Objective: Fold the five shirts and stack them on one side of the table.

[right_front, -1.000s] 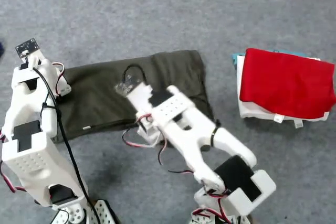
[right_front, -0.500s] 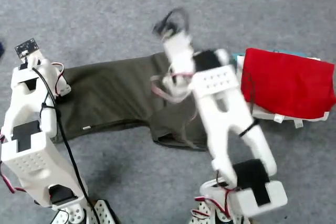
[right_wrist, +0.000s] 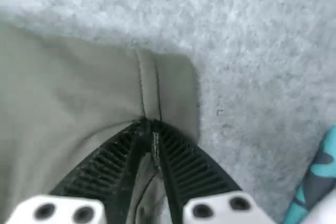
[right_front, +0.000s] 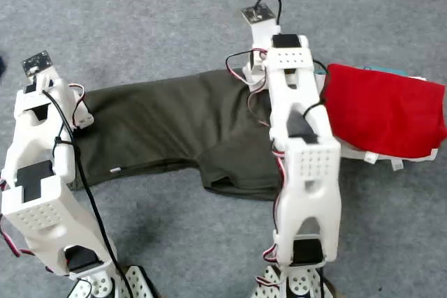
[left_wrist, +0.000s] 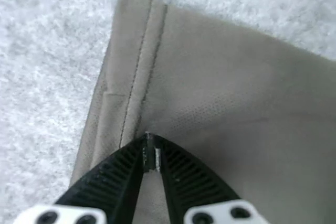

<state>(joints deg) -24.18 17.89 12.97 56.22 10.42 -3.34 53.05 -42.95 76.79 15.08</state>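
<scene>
High view: olive shirt [right_front: 174, 130] being held at two edges

Shirt is lying spread across the middle of the grey desk [right_front: 140, 26], running from the left arm over to the right arm. Cloth is looking matte and soft, finely knit. One lobe is reaching toward the near edge, where a fold is showing a dark opening. Desk top is reading as a fuzzy, felt-like cover.

Left wrist view: left hand [left_wrist: 149, 142] is pressing its ribbed black fingers together on the shirt, just inside a double-stitched hem. The hem's corner is lying flat on the felt beyond.

Right wrist view: right hand [right_wrist: 149, 125] is pinching shut on a seamed corner of the same shirt, with cloth puckering at the tips. Bare felt is running past it, and a teal patterned cloth [right_wrist: 320, 182] is sitting off to the side.

Edges and room: red shirt [right_front: 384, 109], folded to a rectangle, is topping the stack at the desk's right side, over a white layer [right_front: 335, 148]. Right arm is lying just beside it. Open felt is stretching along the far side and between the arm bases.
</scene>
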